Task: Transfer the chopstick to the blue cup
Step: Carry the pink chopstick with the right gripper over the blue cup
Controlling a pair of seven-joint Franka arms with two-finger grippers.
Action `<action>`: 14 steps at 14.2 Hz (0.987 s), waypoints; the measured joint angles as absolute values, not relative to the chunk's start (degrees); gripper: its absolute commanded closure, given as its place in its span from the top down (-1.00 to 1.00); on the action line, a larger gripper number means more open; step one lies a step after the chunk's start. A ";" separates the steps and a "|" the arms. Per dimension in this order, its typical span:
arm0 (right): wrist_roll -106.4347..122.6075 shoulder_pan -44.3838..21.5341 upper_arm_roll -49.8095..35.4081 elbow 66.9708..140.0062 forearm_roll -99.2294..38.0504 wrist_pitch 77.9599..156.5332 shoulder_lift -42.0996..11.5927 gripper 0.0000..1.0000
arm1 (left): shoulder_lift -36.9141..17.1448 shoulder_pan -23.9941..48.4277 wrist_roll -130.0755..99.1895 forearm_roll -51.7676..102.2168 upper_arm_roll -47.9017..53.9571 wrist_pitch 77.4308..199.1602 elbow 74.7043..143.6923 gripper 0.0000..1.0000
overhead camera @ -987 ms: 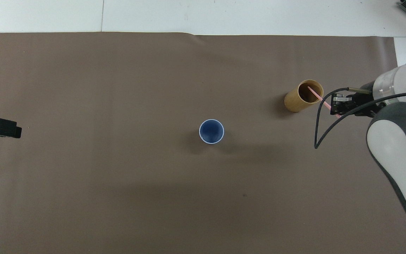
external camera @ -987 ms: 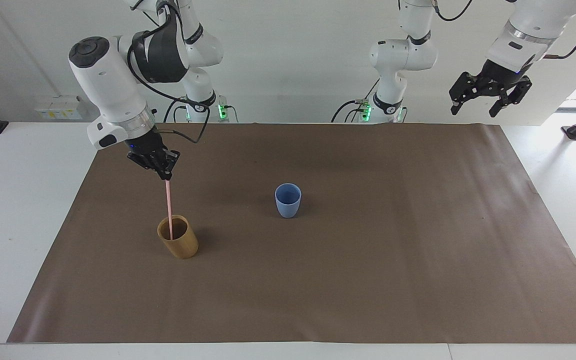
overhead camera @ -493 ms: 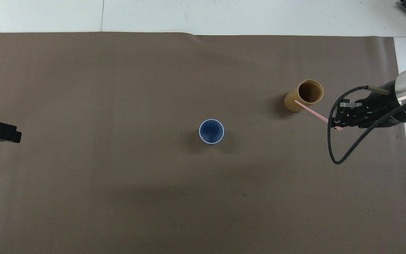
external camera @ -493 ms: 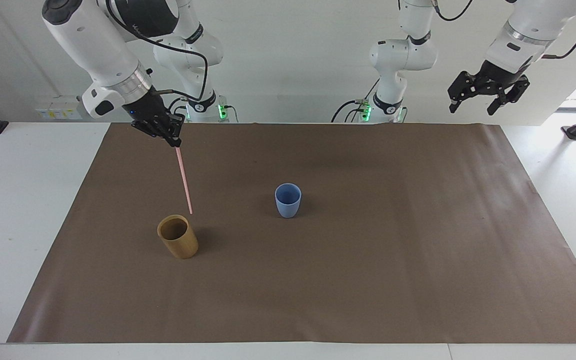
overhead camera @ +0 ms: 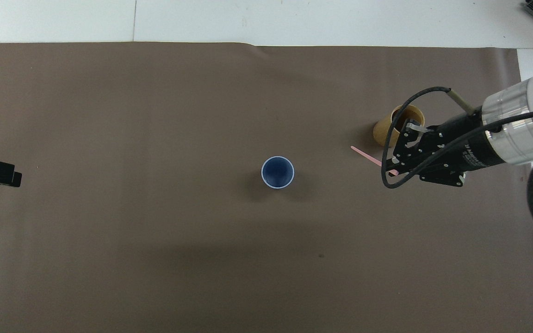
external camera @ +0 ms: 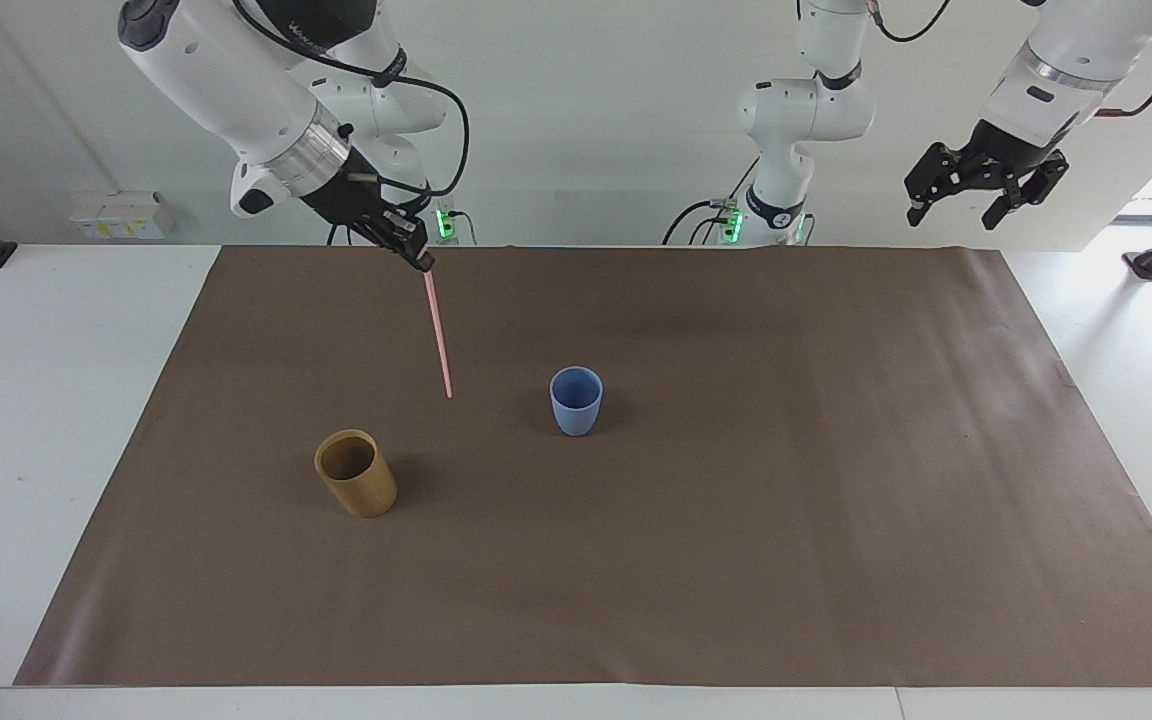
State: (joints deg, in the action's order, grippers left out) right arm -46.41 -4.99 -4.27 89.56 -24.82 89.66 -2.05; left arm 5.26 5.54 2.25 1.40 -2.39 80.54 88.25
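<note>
Stick (external camera: 439, 335) out of brown cup (external camera: 356, 473), hanging from right hand (external camera: 422, 264), pinched tight at top. Tip over mat between cups, at 9 o'clock of blue cup (external camera: 575, 400) in facing view. Left hand (external camera: 983, 190) wide open, holding nothing, waiting. Still to do: carry over, lower in.

2 high cameras, facing and overhead, share the brown mat (external camera: 736, 560).

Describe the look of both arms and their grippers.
Both arms are glossy white with rounded joints, dark grey joint covers and a silver ring at the wrist. The right gripper and left gripper are black, with linked fingers. Black cables loop along each arm; green lights glow at both bases.
</note>
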 measured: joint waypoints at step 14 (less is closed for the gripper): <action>-68.49 -13.04 -9.56 93.36 -30.10 100.15 -7.08 -1.00 | 5.26 5.54 2.25 1.40 -2.40 80.49 88.25 1.00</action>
State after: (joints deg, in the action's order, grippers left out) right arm -68.49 -13.04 -9.56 93.36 -30.10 100.15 -7.08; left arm 5.26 5.54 2.25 1.40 -2.40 80.49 88.25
